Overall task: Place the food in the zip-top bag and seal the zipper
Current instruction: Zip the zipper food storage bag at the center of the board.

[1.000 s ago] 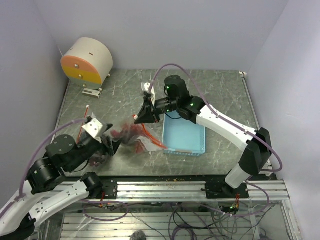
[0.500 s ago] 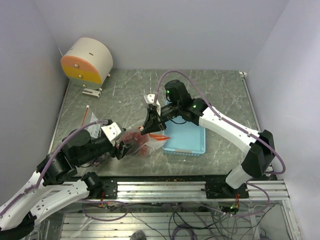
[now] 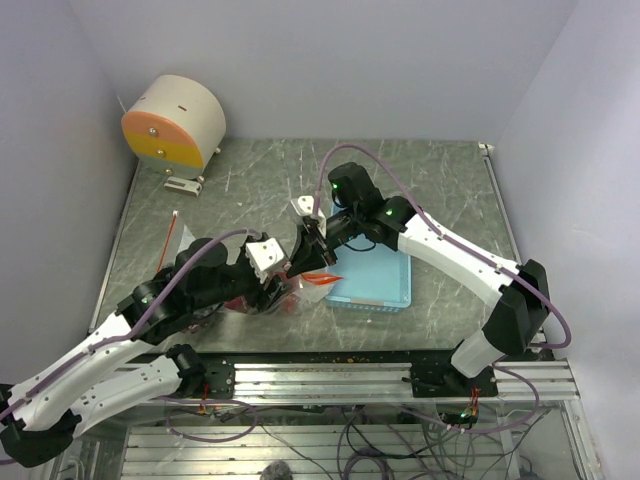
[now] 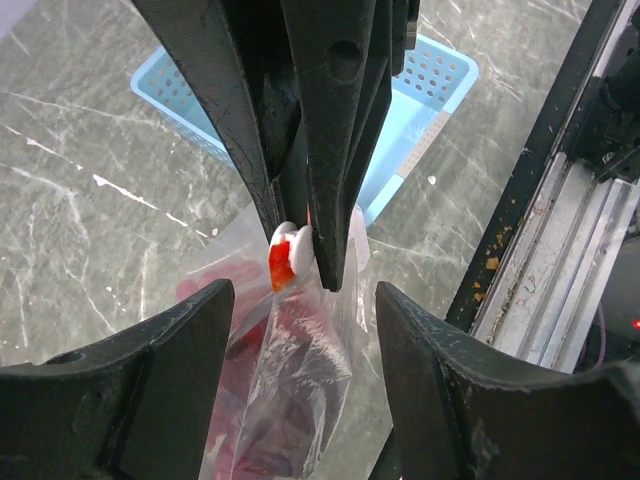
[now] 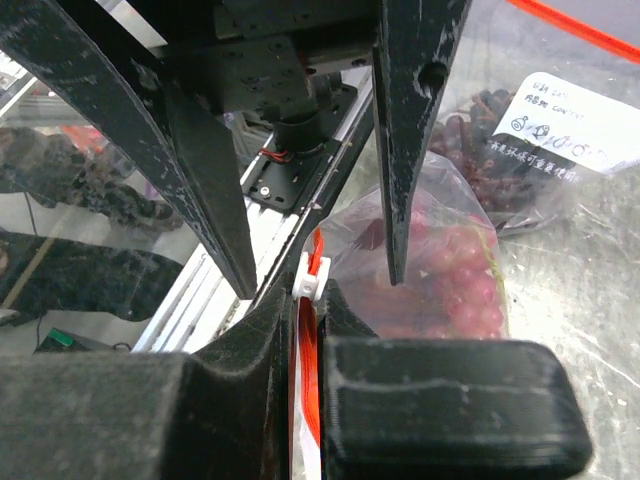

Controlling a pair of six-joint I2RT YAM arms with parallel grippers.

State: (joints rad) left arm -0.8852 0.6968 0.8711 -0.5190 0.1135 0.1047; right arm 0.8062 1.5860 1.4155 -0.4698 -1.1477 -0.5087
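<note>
Both pincers have converged: left pincer (image 4: pixel 300 300), released, flanks the zip-top bag (image 4: pixel 300 385) below right pincer (image 3: pixel 308 255), clenched on zipper (image 5: pixel 303 380); sealing looks next.

Legible text: none.
One white label (image 5: pixel 562 122), 2 o'clock in right wrist view, lies over dark berries (image 5: pixel 478 102). It carries approx. three short print lines plus small round icons on the middle line. Chars too blurred to read. No brand, no. or sign readable in other views.
</note>
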